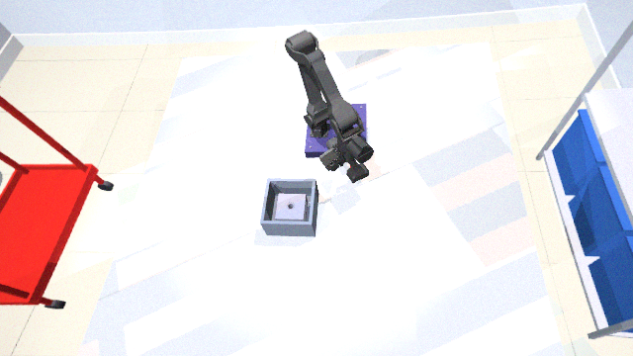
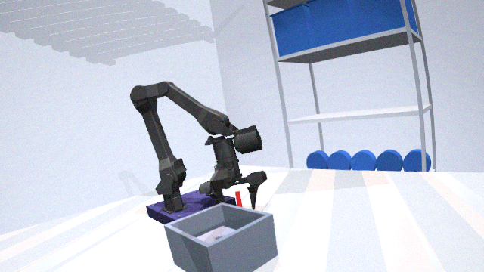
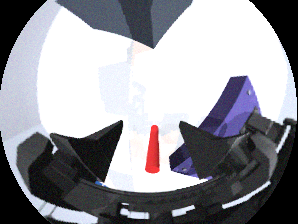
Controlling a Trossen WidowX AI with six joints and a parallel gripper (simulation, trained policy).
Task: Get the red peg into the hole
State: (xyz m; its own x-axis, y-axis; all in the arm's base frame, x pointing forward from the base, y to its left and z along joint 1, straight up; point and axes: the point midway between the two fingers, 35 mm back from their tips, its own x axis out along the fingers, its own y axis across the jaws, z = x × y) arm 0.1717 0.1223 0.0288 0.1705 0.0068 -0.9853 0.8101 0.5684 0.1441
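Note:
The red peg stands upright on the floor beside the purple base, its lower end hidden by the box in the exterior view. My gripper is open, pointing down, with its fingers spread on either side of the peg and a gap on both sides. In the top view the hand hides nearly all of the peg. The grey open box stands apart from the hand. The pale plate lies at its bottom, and its central hole is empty.
The purple base plate under the arm lies close beside the peg. A red cart stands far left in the top view. A shelf with blue bins stands far right.

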